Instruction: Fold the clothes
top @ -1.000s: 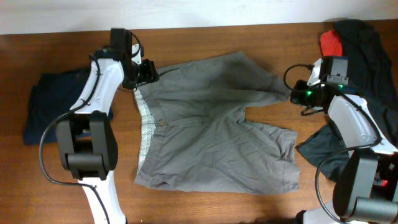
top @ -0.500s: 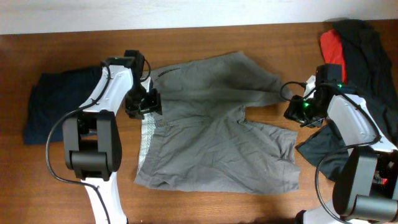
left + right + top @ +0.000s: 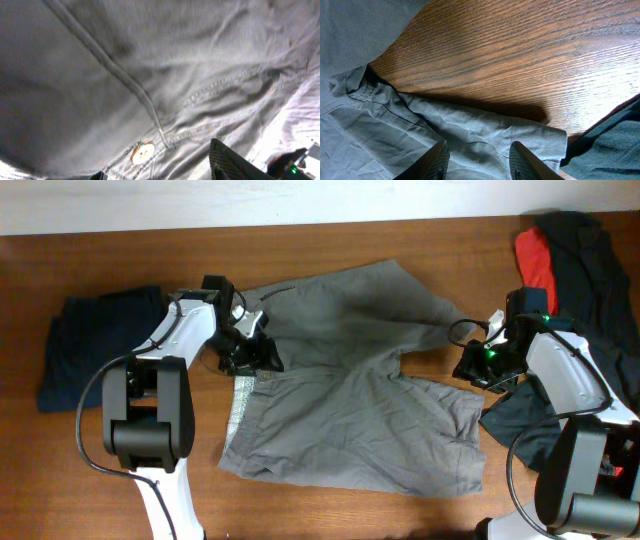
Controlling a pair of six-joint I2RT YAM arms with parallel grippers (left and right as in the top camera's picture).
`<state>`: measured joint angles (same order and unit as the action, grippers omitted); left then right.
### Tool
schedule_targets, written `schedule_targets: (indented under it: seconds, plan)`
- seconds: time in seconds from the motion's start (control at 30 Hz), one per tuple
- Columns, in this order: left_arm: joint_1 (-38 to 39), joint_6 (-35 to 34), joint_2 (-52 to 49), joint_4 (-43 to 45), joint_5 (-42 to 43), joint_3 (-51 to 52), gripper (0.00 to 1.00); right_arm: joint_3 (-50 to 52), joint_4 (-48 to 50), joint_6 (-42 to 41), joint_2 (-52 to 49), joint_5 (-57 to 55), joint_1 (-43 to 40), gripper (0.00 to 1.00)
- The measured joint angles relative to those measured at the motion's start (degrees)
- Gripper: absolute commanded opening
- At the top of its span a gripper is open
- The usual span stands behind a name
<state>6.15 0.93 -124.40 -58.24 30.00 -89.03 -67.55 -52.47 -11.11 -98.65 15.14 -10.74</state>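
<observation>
The grey-khaki shorts (image 3: 340,410) lie spread on the wooden table (image 3: 110,460), waistband to the left and legs to the right. My left gripper (image 3: 255,352) sits low on the waistband area. In the left wrist view (image 3: 160,171) its jaws stand wide apart, with the cloth (image 3: 150,60) and a pale button (image 3: 141,152) between them. My right gripper (image 3: 472,366) is beside the leg hems. In the right wrist view (image 3: 479,160) its jaws are apart over a flat hem corner (image 3: 540,142) of the shorts.
A dark navy garment (image 3: 85,345) lies at the left. Black (image 3: 590,260) and red (image 3: 533,248) garments are heaped at the back right. A dark piece (image 3: 520,420) lies by the right arm and shows in the right wrist view (image 3: 615,142). Bare wood (image 3: 520,50) lies beyond the hem.
My left gripper has moved from the waistband's far corner down and rightward onto the shorts. My right gripper has moved down from the upper leg's hem towards the lower leg's hem.
</observation>
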Motion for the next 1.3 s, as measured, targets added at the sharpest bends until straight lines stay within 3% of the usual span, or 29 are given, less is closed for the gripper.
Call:
schedule_targets:
  seconds: [0.23, 0.47, 0.93, 1.0, 1.1, 1.3]
  plan:
    - [-0.13, 1.44, 0.0, -1.38, 0.24, 0.04, 0.0, 0.0, -4.9, 0.0, 0.0, -0.74, 0.0, 0.45]
    - [-3.17, 1.88, -0.04, -10.91, 0.94, -3.45, 0.0, 0.0, -7.87, 0.17, 0.0, -3.69, 0.0, 0.48]
    - [-11.08, 3.15, -0.04, -21.79, 0.83, -4.63, 0.0, 0.28, -10.12, 0.2, -1.07, -4.81, 0.0, 0.47]
    - [-11.08, 1.2, 0.0, -18.6, -5.6, -4.92, 0.0, 0.63, -9.92, 0.22, -2.43, -4.81, 0.0, 0.47]
    - [-9.92, -7.04, 0.0, -18.01, -20.28, -5.07, 0.0, 1.07, -9.99, 0.17, -3.04, -4.81, 0.0, 0.47]
    - [-9.73, -11.52, 0.0, -16.28, -28.09, -5.07, 0.02, 1.11, -8.04, 1.11, -3.04, -2.84, 0.0, 0.48]
